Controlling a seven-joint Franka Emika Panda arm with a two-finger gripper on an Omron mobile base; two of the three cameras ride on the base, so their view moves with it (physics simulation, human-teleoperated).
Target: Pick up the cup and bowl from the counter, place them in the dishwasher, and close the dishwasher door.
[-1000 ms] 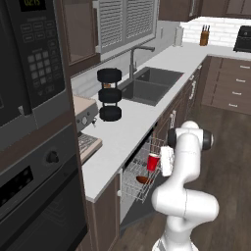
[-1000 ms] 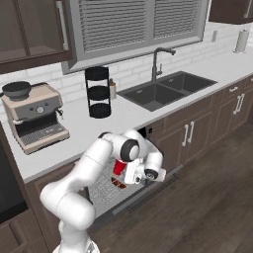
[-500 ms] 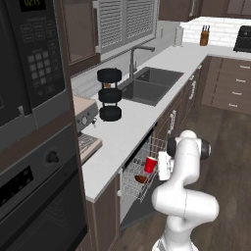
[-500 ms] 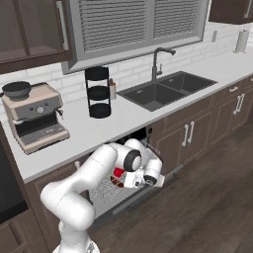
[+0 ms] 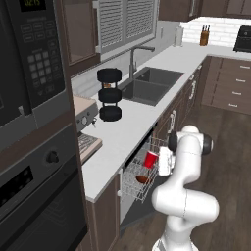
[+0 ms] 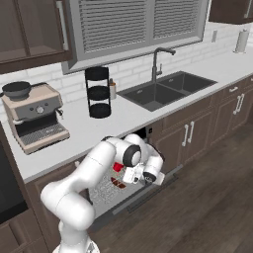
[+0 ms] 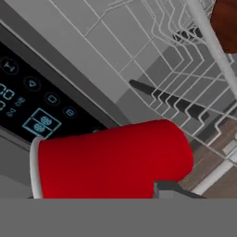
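My gripper (image 5: 158,162) is shut on the red cup (image 5: 150,159), which hangs tilted just above the dishwasher's white wire rack (image 5: 131,182). From the right base view the cup (image 6: 117,167) sits between the hand and the rack (image 6: 105,191). Seen from the hand, the cup (image 7: 111,157) lies sideways across the bottom, white rim to the left, one fingertip (image 7: 172,188) pressed against it. The reddish-brown bowl (image 5: 142,179) (image 6: 118,184) rests inside the rack and shows at the corner (image 7: 227,23). The dishwasher door (image 6: 150,189) lies open below the light counter (image 5: 132,128).
A stack of black discs (image 5: 109,94) and a coffee machine (image 6: 34,116) stand on the counter, with the sink (image 6: 165,89) further along. The black oven (image 5: 34,196) is left of the dishwasher. Wooden floor (image 6: 207,197) lies open to the right.
The hand has shifted and turned slightly over the rack with the cup still in its grip; the arm's elbow has sunk a little. The bowl has not moved.
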